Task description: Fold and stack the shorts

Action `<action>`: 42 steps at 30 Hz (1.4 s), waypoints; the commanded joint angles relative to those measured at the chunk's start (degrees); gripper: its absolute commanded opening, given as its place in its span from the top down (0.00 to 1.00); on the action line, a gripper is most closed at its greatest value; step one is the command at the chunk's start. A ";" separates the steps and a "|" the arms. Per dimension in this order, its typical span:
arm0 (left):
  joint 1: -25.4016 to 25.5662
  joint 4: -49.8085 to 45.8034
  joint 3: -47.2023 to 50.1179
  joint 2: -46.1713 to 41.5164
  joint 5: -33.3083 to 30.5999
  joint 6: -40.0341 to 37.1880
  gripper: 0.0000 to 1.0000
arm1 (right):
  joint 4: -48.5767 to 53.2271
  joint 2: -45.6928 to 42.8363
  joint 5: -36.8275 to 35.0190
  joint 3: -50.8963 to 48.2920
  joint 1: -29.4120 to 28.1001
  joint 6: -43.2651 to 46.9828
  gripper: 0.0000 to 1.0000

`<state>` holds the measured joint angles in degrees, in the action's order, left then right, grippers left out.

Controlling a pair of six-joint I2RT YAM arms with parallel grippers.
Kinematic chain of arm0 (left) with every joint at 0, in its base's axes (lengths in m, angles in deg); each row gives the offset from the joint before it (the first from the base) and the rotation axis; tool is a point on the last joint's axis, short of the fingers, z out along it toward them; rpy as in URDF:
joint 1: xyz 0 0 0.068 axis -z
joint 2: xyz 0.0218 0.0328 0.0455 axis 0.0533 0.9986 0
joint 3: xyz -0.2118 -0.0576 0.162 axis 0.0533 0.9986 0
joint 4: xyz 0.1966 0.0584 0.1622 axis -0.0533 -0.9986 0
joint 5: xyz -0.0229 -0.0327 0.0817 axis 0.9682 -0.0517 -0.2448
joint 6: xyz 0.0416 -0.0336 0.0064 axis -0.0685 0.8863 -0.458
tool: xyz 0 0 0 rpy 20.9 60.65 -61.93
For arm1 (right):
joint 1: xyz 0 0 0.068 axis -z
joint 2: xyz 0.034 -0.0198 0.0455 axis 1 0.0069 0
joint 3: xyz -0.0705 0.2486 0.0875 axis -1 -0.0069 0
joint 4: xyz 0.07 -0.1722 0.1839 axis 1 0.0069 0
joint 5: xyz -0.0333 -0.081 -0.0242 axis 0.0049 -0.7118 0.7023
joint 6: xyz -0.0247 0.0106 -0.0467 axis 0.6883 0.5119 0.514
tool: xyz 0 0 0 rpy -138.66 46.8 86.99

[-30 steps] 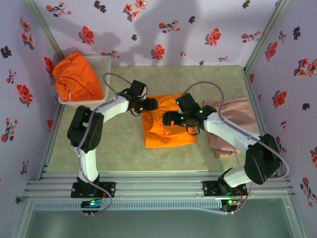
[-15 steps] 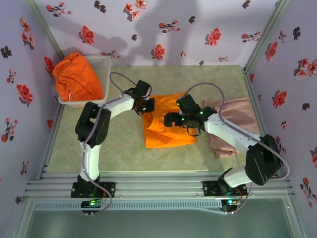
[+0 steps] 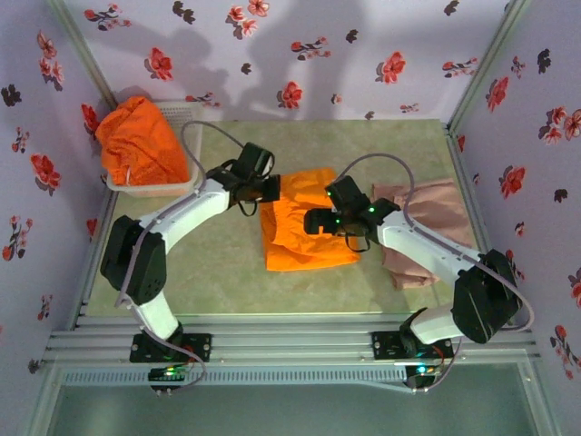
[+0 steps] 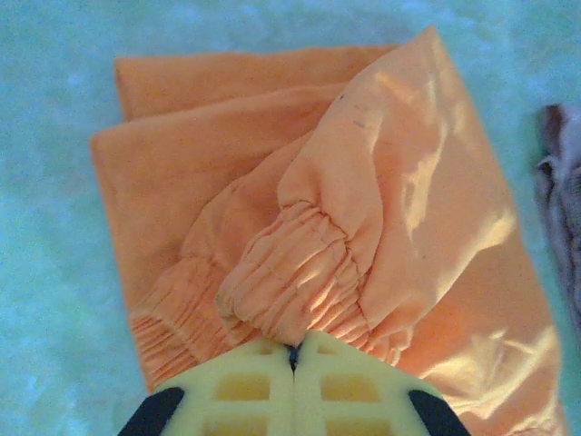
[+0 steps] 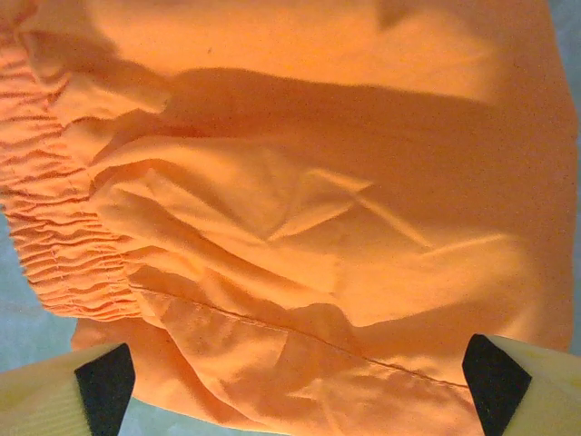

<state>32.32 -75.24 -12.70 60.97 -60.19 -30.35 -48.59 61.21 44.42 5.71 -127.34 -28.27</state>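
The left gripper (image 4: 293, 343), open a second ago, has closed above the orange shorts (image 3: 307, 243) on the table, while that arm's elbow has swung out toward the near-left corner

Orange shorts (image 3: 300, 241) and pink-beige shorts (image 3: 438, 204) contrast with a pale green table (image 3: 218, 272) and red-flowered lilac walls (image 3: 300, 54)

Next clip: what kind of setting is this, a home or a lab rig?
Most likely a staged lab enclosure, not a home: floral-papered walls box in a small green table, metal rails run along its near edge, and orange shorts lie on it for folding.
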 commanded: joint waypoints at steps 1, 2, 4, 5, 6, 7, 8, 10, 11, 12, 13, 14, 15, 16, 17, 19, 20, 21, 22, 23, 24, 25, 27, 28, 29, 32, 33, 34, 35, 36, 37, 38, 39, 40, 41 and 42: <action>-1.55 -0.06 5.57 0.86 -2.20 0.21 1.00 | 0.42 -0.05 -1.28 -1.04 0.50 1.21 0.04; -2.02 1.30 7.16 1.16 -2.24 0.27 1.00 | 0.45 0.26 -1.19 -1.06 0.48 1.25 0.05; -3.45 4.43 9.91 2.20 -2.11 0.41 1.00 | 0.41 0.88 -1.04 -1.11 0.51 1.20 0.05; -4.12 6.18 10.95 3.23 -2.06 0.16 1.00 | 0.25 1.23 -1.00 -1.18 0.49 1.11 0.05; -4.60 7.52 11.41 4.27 -1.99 -0.31 1.00 | 0.28 1.60 -1.00 -1.31 0.51 1.10 0.05; -5.02 8.58 11.52 5.88 -2.01 -0.92 1.00 | 0.26 1.93 -1.00 -1.28 0.52 1.14 0.05; -5.44 9.65 11.45 7.52 -1.90 -1.37 1.00 | 0.32 2.37 -0.99 -1.23 0.47 1.15 0.05; -6.04 11.06 10.72 10.23 -1.84 -2.40 0.95 | 0.41 3.01 -0.82 -1.17 0.47 1.13 0.04; -6.19 11.37 10.19 11.29 -1.85 -2.97 0.94 | 0.50 3.32 -0.69 -1.17 0.52 1.11 0.04; -6.28 11.64 9.79 11.78 -1.86 -3.35 0.91 | 0.54 3.36 -0.65 -1.33 0.55 1.27 0.04; -6.37 11.78 9.46 11.74 -1.92 -3.90 0.86 | 0.67 3.44 -0.64 -1.32 0.54 1.35 0.04; -6.37 11.91 9.47 11.01 -1.95 -4.39 0.83 | 0.77 3.36 -0.73 -1.25 0.56 1.57 0.03; -6.31 12.17 9.70 9.79 -1.98 -4.54 0.83 | 0.81 3.28 -0.71 -1.34 0.67 1.80 0.03; -6.36 12.46 10.15 8.02 -2.03 -4.75 0.81 | 0.85 3.11 -0.66 -1.41 0.72 2.12 0.03; -6.36 12.86 10.70 5.44 -1.86 -5.07 0.75 | 1.03 2.76 -0.57 -1.44 0.98 2.49 0.03; -6.37 13.51 11.86 0.31 -0.61 -5.09 0.59 | 1.05 1.98 0.11 -1.50 1.79 3.32 0.02; -6.37 13.78 12.39 -2.62 0.80 -5.18 0.49 | 1.09 1.37 0.53 -1.65 2.54 3.68 0.01; -6.29 14.03 12.84 -4.99 2.10 -4.77 0.37 | 1.13 0.79 0.79 -1.70 3.12 3.95 0.01; -6.28 14.50 13.45 -7.57 4.00 -4.03 0.29 | 1.23 0.05 1.09 -1.83 3.94 4.22 0.01; -6.03 15.11 14.06 -9.76 6.01 -2.96 0.21 | 1.44 -0.73 1.24 -1.80 4.66 4.55 0.01; -5.72 15.72 14.56 -11.56 7.65 -1.84 0.15 | 1.59 -1.39 1.20 -1.82 5.35 4.91 0.01; -5.15 16.58 15.29 -13.15 9.16 0.06 0.10 | 1.88 -2.12 1.19 -1.83 6.03 5.26 0.01; -4.06 21.08 17.71 -15.03 13.55 4.57 0.01 | 2.67 -3.27 1.03 -1.66 7.46 5.94 0.01; -3.30 24.35 19.30 -15.39 15.74 7.25 0.01 | 3.18 -3.75 1.04 -1.63 8.28 6.25 0.01; -2.51 27.32 20.76 -15.32 17.27 9.82 0.01 | 3.57 -4.32 1.03 -1.67 9.12 6.43 0.01; -0.45 33.84 24.31 -13.90 18.41 14.45 0.01 | 3.69 -6.01 1.79 -2.10 11.75 6.81 0.01; 0.13 35.29 25.28 -13.12 18.32 15.44 0.01 | 3.58 -6.45 2.06 -2.27 12.39 7.02 0.01; 0.50 37.22 26.34 -11.87 18.32 16.60 0.01 | 3.58 -6.93 2.21 -2.39 12.99 7.37 0.01; 0.81 38.71 27.27 -10.53 18.31 17.62 0.01 | 3.65 -7.19 2.25 -2.42 13.57 7.66 0.01; 0.99 39.96 28.09 -9.37 18.29 18.74 0.01 | 3.88 -7.24 2.47 -2.45 14.09 7.98 0.01; 1.18 42.37 29.22 -7.93 18.48 19.81 0.01 | 4.09 -7.19 3.04 -2.26 14.58 8.29 0.01; 1.39 44.31 30.36 -6.79 18.45 20.55 0.01 | 4.28 -6.81 3.81 -2.12 15.09 8.55 0.01; 1.45 45.53 31.22 -5.88 18.39 20.89 0.01 | 4.28 -6.47 4.49 -2.02 15.52 8.74 0.01; 1.46 46.20 32.04 -4.89 18.24 20.90 0.01 | 4.20 -6.04 5.36 -1.88 15.88 9.04 0.01; 1.46 45.88 32.63 -4.05 17.67 20.44 0.01 | 4.04 -5.49 6.39 -1.73 16.26 9.32 0.01; 1.45 45.26 33.09 -3.51 16.82 19.82 0.01 | 3.98 -4.84 7.16 -1.59 16.58 9.65 0.01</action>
<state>33.50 -34.72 18.99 56.21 -43.11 -12.24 -45.88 55.23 48.40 4.01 -111.62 -20.73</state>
